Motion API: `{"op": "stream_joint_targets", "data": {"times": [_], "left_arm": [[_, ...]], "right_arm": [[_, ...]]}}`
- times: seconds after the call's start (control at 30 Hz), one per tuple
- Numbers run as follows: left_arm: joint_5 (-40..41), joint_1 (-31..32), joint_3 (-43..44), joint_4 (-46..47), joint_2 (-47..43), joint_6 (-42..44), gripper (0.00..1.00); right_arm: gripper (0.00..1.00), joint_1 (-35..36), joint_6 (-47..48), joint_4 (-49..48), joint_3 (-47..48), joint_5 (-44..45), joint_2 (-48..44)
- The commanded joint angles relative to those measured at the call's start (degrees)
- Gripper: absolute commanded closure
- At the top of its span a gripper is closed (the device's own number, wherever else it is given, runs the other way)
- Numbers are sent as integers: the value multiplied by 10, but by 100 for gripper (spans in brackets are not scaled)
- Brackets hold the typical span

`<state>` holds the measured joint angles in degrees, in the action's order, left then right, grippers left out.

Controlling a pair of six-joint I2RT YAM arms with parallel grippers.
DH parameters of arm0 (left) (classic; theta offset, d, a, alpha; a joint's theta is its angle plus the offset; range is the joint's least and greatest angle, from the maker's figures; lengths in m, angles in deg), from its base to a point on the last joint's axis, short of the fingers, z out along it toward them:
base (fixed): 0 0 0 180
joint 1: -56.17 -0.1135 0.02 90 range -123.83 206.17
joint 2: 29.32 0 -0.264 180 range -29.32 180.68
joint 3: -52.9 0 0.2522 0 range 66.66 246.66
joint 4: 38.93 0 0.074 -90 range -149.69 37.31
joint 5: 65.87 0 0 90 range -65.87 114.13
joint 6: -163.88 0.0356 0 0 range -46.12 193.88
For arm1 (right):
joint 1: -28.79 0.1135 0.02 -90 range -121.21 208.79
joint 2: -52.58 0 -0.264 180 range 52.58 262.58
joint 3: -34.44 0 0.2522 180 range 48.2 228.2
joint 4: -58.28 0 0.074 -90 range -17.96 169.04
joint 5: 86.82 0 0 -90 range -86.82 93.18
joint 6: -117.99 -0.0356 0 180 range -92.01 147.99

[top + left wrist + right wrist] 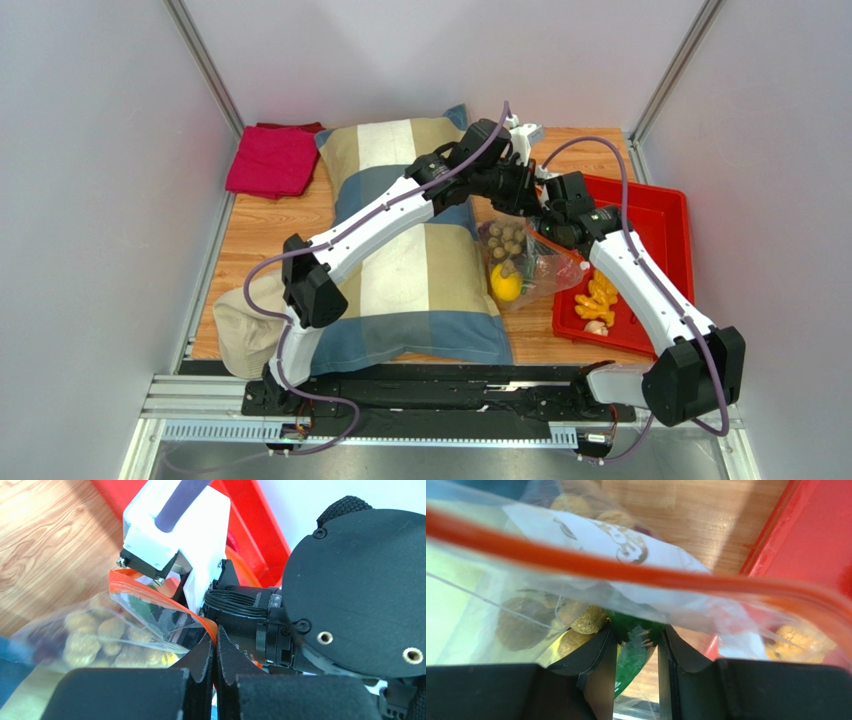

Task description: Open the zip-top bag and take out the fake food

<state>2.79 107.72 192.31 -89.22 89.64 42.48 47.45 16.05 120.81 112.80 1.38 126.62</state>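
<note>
On table (270, 225), top view: zip-top bag (528, 262) between pillow (420, 270) and red tray (660, 215); left wrist: left fingers (200, 660) pinched tight on orange zip strip (131, 584); right wrist: right fingers (586, 655) narrow, gripping green vegetable (631, 652) inside bag.

The right pincer (637, 636) comes in from the bottom edge, its two black fingers (586, 657) closed on either side of a green vegetable (628, 662). A clear bag (486, 605) fills most of the view. Its orange-red zip strip (626, 572) runs across from the upper left to the right edge. Beyond the strip is a white label (591, 537) with brown print. Rounded tan pieces (588, 620) lie in the bag just left of the fingers. Wooden tabletop (706, 515) shows above and a red tray (816, 535) at the right. Blurred orange bits (796, 640) show through the plastic at lower right.
</note>
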Motion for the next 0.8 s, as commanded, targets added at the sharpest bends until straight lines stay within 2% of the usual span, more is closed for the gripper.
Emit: {"op": "stream_joint_targets", "data": {"times": [0.0, 0.13, 0.43, 0.57, 0.77], "left_arm": [[68, -13, -9, -18, 9, 28, 100], [101, -13, -36, -16, -17, 33, 100], [82, -12, -52, -1, -32, 22, 100], [87, -12, -55, -10, -25, 21, 100], [92, -13, -49, -15, -11, 20, 100]], "right_arm": [[100, 10, 11, -67, 30, -20, -72], [100, -10, -4, -64, 4, 4, -53], [100, -31, -17, -10, -11, -5, 37], [100, -31, -6, -32, -5, -28, -6], [100, -31, 6, -112, -21, -73, -136]]}}
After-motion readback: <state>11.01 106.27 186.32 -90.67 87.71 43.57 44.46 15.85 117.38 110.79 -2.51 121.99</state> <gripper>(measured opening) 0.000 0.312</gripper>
